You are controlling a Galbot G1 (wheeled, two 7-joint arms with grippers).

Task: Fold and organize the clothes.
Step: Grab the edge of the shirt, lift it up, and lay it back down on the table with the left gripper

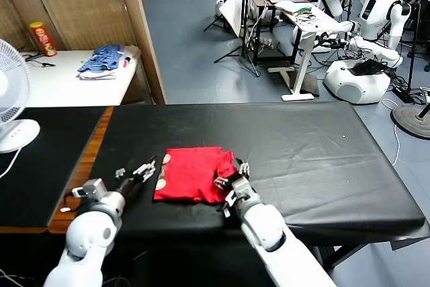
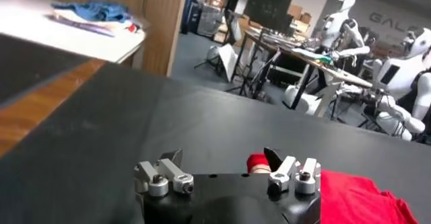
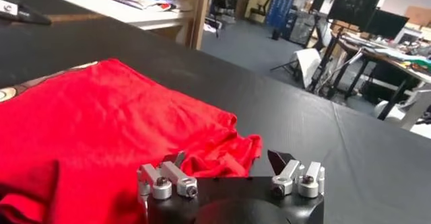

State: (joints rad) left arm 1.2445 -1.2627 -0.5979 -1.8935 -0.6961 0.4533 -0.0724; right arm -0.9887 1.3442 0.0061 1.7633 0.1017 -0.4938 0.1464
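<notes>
1. folding looks well along: the red t-shirt lies as a compact rectangle near the front edge of the black table, with a strip of its printed side showing along the robot's-left edge.
2. the left gripper sits just beside that left edge, jaws spread wide and holding nothing.
3. the right gripper sits at the shirt's near right corner, over a bunched fold, jaws also wide and empty.
4. judging from this, the next move calls for either one more fold or flattening the rumpled right corner, then shifting the bundle aside.
5. the blue striped pile stays on the far white table.
</notes>
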